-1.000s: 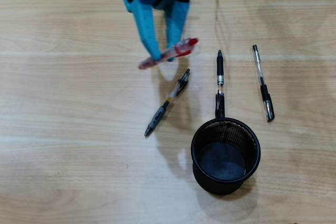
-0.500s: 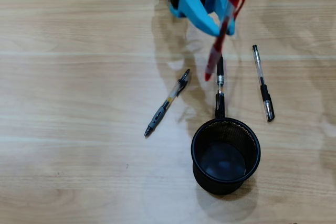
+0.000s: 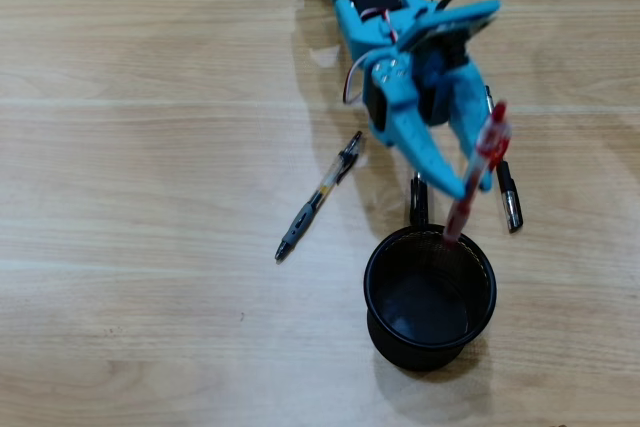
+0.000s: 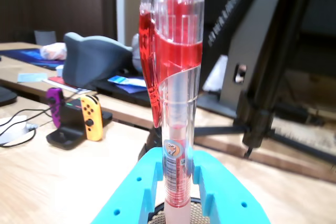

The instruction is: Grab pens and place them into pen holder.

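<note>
Red pen (image 3: 478, 173) in gripper (image 3: 470, 185), tip over pen holder (image 3: 376, 299) rim

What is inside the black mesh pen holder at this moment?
In the overhead view the pen holder shows only a bare dark floor; no pen lies inside. The red pen, held in the jaws, has its lower tip just over the far rim. The holder's outer far wall is hidden.
</note>
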Controlling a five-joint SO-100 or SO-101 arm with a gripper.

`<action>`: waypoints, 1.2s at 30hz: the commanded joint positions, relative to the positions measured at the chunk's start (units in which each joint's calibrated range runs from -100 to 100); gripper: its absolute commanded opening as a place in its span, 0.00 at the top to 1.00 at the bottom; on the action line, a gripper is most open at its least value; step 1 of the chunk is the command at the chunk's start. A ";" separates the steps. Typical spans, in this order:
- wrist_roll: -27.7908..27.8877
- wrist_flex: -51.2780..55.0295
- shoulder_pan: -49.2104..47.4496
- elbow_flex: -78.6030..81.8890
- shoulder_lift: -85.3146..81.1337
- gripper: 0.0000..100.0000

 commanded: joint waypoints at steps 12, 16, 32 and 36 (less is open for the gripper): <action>-1.14 -1.10 4.87 -13.75 15.93 0.98; -1.14 -1.10 4.87 -13.84 16.10 0.97; -0.07 -0.24 3.51 -14.47 8.04 0.93; 3.13 7.68 3.51 -11.50 0.06 0.97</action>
